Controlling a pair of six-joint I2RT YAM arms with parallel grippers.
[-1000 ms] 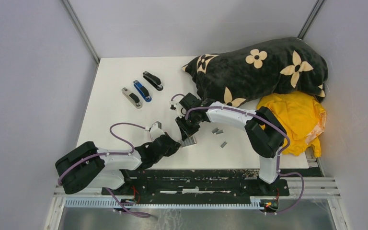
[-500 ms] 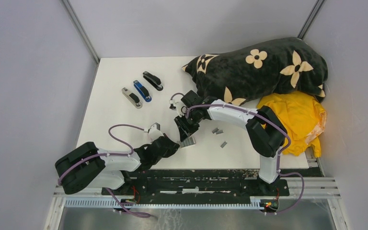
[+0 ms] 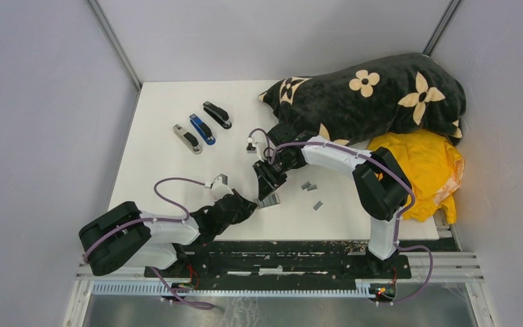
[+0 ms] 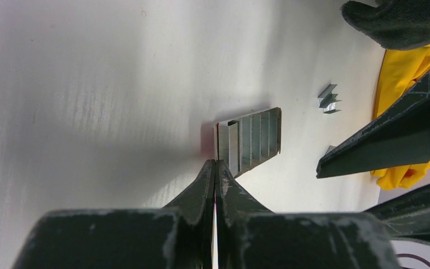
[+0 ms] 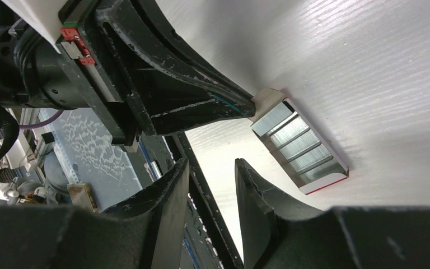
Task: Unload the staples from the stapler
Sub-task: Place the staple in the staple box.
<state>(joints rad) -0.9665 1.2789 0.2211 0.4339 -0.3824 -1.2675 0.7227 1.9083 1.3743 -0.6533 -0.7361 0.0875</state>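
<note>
Three staplers lie at the far left: grey (image 3: 188, 139), blue (image 3: 202, 129) and black (image 3: 217, 114); neither gripper touches them. A small red-and-white box (image 3: 268, 200) holding rows of staples (image 4: 256, 137) lies open mid-table. My left gripper (image 3: 250, 202) is shut on the box's end edge (image 4: 215, 162); a thin white-pink sliver shows between its jaws. My right gripper (image 3: 267, 182) is open and empty, just above and beside the box (image 5: 299, 145). Loose staple strips (image 3: 308, 185) lie right of the box, also in the left wrist view (image 4: 328, 99).
A black flowered blanket (image 3: 374, 95) fills the back right, with a yellow cloth (image 3: 419, 167) beside it at the table's right edge. Another loose strip (image 3: 318, 204) lies nearer the front edge. Bare white table (image 3: 170, 170) lies between the staplers and the left arm.
The right arm's wrist has shifted a little right and back, with its fingers still over the box. The left gripper and the box have barely moved.
</note>
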